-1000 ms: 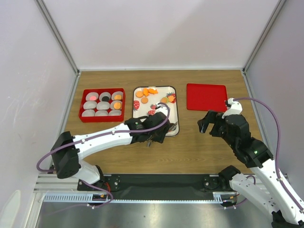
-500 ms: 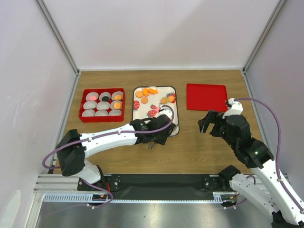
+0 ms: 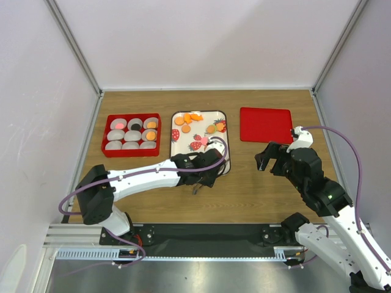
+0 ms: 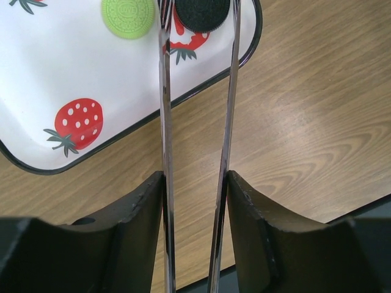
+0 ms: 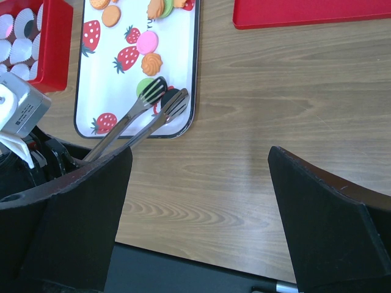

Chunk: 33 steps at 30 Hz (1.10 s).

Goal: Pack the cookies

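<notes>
Cookies lie on a white strawberry-print tray: orange ones at the far end, and in the right wrist view a pink one and a green one. My left gripper is shut on metal tongs at the tray's near edge. The tong tips flank a black cookie on the tray, beside the green cookie. I cannot tell whether the tips pinch it. My right gripper is open and empty over bare table right of the tray.
A red box of pale cups stands left of the tray, with cookies in several far cups. A flat red lid lies at the far right. White walls close three sides.
My left arm has barely moved, keeping the tongs at the tray's near right corner. The right arm has not moved.
</notes>
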Each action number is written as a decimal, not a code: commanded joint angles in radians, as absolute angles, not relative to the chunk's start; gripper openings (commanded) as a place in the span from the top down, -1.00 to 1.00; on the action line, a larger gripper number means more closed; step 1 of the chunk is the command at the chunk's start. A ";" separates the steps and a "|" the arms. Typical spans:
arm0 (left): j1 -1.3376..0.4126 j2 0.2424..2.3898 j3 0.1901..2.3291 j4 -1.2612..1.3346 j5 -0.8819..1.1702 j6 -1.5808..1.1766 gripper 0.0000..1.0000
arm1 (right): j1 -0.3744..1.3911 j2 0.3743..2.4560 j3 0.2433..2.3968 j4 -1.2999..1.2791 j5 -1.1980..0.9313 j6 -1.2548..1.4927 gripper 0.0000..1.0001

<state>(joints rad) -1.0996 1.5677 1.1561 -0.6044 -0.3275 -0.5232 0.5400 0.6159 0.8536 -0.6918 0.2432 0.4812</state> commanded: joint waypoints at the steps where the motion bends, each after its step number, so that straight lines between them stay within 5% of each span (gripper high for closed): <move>1: -1.108 1.566 1.210 -0.601 -0.348 -0.531 0.03 | 0.538 0.603 0.876 -0.689 0.255 0.485 -0.99; 23: -1.000 1.388 1.252 -0.661 -0.362 -0.469 0.19 | 0.538 0.614 0.894 -0.683 0.256 0.472 -0.99; 33: -0.686 1.189 1.218 -0.704 -0.341 -0.393 0.17 | 0.537 0.663 0.899 -0.640 0.242 0.459 -0.99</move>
<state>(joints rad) -0.7868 1.2751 1.2015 -0.6979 -0.3313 -0.4446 0.5388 0.6430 0.8566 -0.6834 0.2424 0.4759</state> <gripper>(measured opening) 0.420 0.995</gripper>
